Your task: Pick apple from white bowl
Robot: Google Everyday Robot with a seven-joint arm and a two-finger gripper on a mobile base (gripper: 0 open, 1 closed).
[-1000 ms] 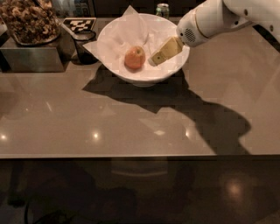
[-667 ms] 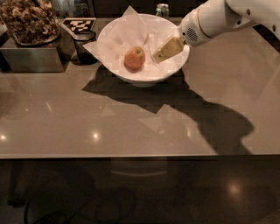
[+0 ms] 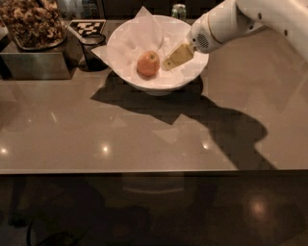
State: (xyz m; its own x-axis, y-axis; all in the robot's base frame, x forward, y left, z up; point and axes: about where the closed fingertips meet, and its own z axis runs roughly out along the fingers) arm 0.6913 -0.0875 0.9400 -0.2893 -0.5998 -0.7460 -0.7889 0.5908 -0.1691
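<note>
The apple [image 3: 147, 64], small, round and orange-red, lies in the middle of the white bowl [image 3: 144, 82], which is lined with white crinkled paper that sticks up in points. The bowl stands at the back of the brown counter. My gripper [image 3: 174, 58] comes in from the upper right on a white arm and hangs over the bowl's right half. Its yellowish fingers point down-left toward the apple, a short way to its right and apart from it.
A small dark cup [image 3: 92, 47] stands just left of the bowl. A metal box topped with a tray of brown snacks [image 3: 33, 24] sits at the back left. A checkered marker [image 3: 87, 26] and a green can [image 3: 178, 10] are behind the bowl. The counter's front edge [image 3: 144, 170] runs across the lower frame.
The gripper has edged a little left over the bowl, slightly closer to the apple. The apple and bowl have not moved.
</note>
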